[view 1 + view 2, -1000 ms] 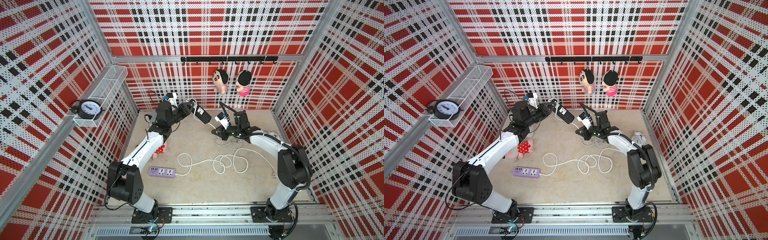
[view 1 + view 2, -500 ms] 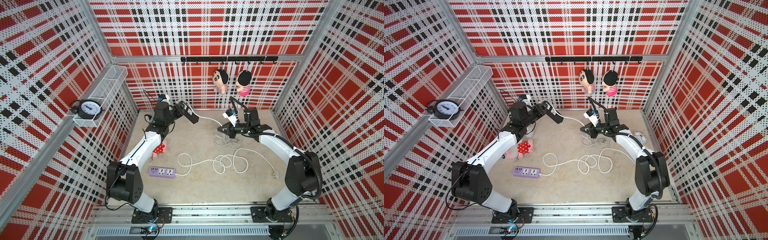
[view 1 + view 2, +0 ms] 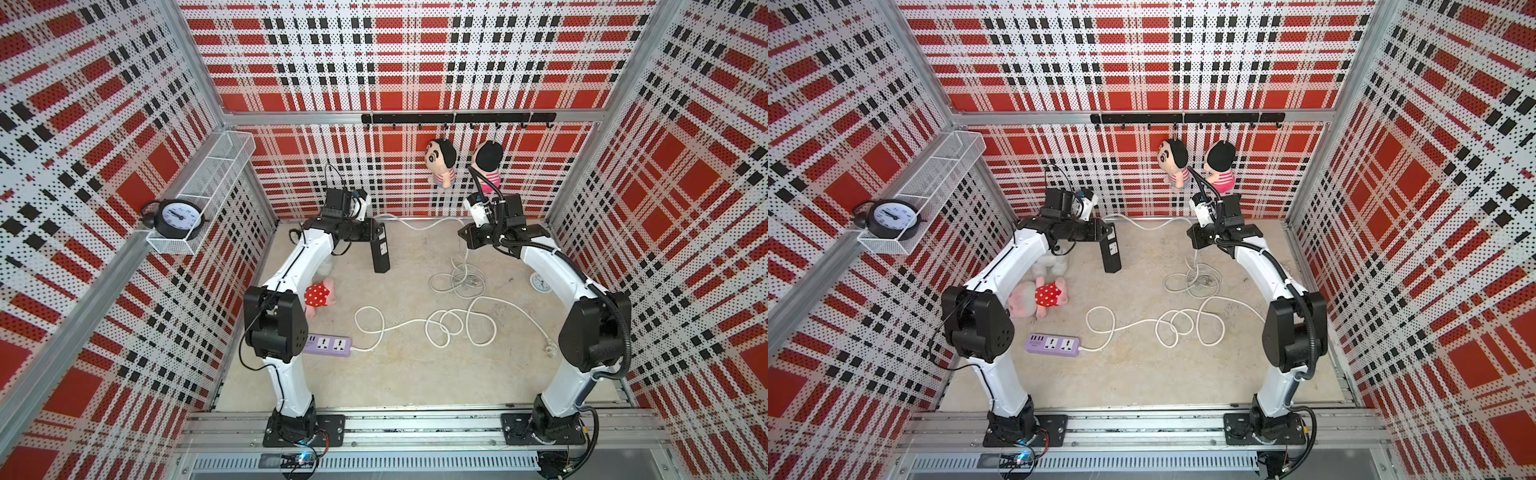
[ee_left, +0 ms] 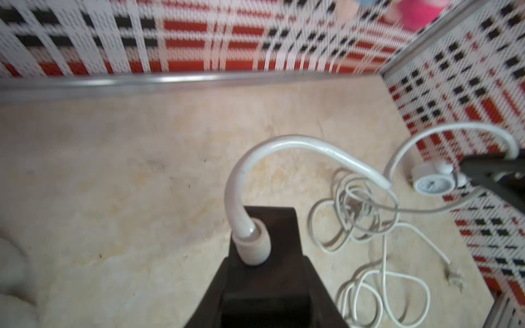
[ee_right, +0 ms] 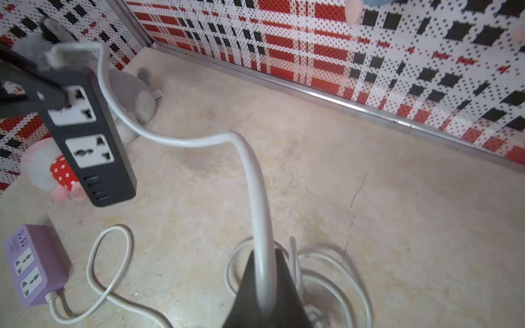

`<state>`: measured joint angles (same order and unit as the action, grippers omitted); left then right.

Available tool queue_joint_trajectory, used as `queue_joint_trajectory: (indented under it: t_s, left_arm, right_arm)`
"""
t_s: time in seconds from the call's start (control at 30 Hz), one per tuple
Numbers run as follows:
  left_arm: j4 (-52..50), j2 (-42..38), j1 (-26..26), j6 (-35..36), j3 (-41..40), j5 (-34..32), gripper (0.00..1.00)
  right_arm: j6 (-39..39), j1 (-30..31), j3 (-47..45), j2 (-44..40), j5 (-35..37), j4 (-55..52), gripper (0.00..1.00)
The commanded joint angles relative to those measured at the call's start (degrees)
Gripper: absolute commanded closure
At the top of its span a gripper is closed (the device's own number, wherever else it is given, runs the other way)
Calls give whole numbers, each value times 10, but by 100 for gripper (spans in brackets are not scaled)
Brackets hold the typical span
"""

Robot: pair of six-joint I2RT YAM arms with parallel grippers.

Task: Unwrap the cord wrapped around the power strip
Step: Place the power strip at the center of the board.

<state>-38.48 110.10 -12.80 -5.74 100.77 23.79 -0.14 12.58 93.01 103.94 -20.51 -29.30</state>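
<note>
Over the beige worktop [image 3: 395,382], well beyond the purple strip [image 3: 328,345], my left pincer [image 3: 375,232] clamps the black power strip [image 3: 381,259] aloft while my right pincer [image 5: 262,264] pinches its white cord [image 5: 255,184], so I'd pull them apart steadily, keeping slack from snagging.

Purple strip [image 3: 328,345] lies at 8 o'clock, pink plush [image 3: 1038,297] at 9, white clock [image 3: 540,282] at 3. Dolls [image 3: 440,162] hang at 12, black clock [image 3: 178,214] sits at 10.
</note>
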Motion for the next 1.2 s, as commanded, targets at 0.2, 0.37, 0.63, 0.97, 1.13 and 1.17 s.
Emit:
queue_joint_trajectory:
  t_s: [0.2, 0.37, 0.63, 0.97, 1.13, 1.17]
  left_arm:
    - [-108, 89, -8, 105, 9, 12, 100]
    - [-153, 132, -4, 136, 52, -9, 100]
    - [-214, 189, 15, 179, 115, -5, 71]
    - [-192, 223, 24, 197, 122, -20, 47]
    - [-169, 205, 24, 196, 126, -41, 29]
    - [-163, 196, 25, 194, 127, -43, 26]
  right_arm:
    - [10, 14, 13, 26, 40, -71, 100]
    - [4, 15, 12, 28, 39, -79, 100]
    - [5, 16, -1, 24, 24, -77, 100]
    - [15, 29, -1, 15, 4, -84, 100]
    - [20, 35, 4, 18, 14, -90, 100]
    - [23, 35, 4, 17, 16, -91, 100]
